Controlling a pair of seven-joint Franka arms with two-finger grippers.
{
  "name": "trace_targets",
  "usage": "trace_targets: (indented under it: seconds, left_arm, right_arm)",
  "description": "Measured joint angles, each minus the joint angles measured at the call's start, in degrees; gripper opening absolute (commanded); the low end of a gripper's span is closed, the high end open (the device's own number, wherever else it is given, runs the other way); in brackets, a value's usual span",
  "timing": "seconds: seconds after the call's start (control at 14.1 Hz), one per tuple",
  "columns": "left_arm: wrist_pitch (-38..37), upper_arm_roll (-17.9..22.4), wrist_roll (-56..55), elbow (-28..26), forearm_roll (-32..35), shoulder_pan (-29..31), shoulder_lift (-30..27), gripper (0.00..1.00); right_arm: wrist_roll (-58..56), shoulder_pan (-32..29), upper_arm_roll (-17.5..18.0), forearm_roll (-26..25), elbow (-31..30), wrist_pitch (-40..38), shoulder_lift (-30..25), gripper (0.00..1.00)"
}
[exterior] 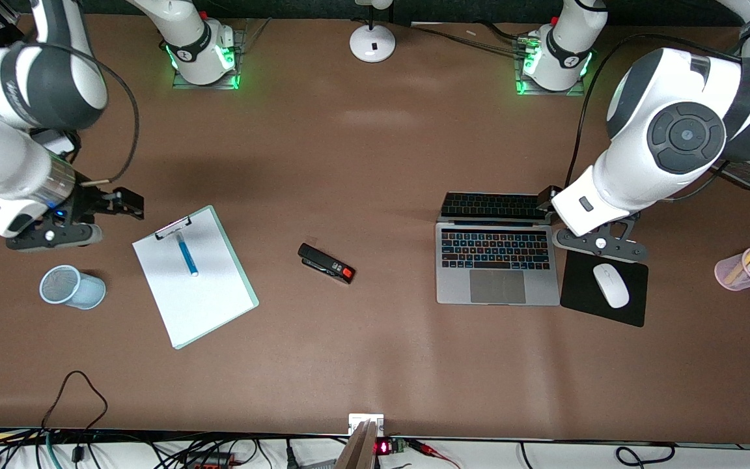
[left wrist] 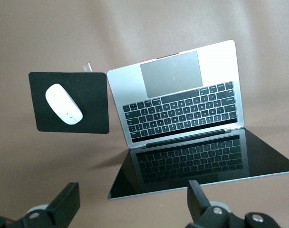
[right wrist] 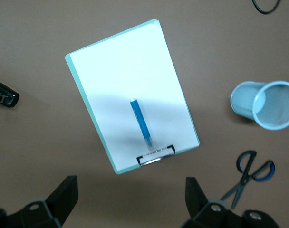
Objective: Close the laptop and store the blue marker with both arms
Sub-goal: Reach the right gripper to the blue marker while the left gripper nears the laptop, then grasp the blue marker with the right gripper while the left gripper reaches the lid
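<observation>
**Both tools spread, laptop open, marker on clipboard**

Your left tool [left wrist: 130, 209] hangs spread over the raised screen of the laptop [exterior: 497, 264], gripping nothing; the lid stands open, keys lit. Just beside the laptop, toward the left arm's end, a mouse [exterior: 611, 285] sits on a black pad [exterior: 632, 312]. Your right tool [right wrist: 130, 204] hangs spread, empty, over the worktop [exterior: 375, 163] by the clipboard [exterior: 215, 312]. The marker [exterior: 187, 256] lies on its paper, near the clip. A blue cup [exterior: 72, 286] stands upright nearby.
</observation>
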Motion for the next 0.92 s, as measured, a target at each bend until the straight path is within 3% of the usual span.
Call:
trace_targets:
  seconds: [0.35,0.64,0.71,0.85,0.92]
  left_arm:
    - [0.00,0.12,0.75,0.00,0.00,1.03,0.00,1.00]
    - [0.00,0.17,0.99,0.01,-1.80,3.74,0.00,0.97]
    - [0.00,0.17,1.11,0.02,-2.11,4.24,0.00,0.82]
    - [-0.04,0.13,1.24,0.01,-2.55,4.47,0.00,0.33]
    - [-0.22,-0.02,1.24,0.01,-2.62,4.39,0.00,0.18]
  right_arm:
    - [-8.42,0.00,-0.04,-0.16,-8.41,15.12,2.35,1.00]
    - [-20.29,-0.09,-0.31,-0.16,-10.33,23.42,7.87,1.00]
    - [-21.21,-0.13,-0.32,-0.16,-10.33,24.69,9.23,0.97]
    - [-21.76,-0.13,-0.32,-0.16,-10.35,26.91,11.71,0.86]
    - [-21.88,-0.12,-0.32,-0.16,-10.34,27.83,12.89,0.80]
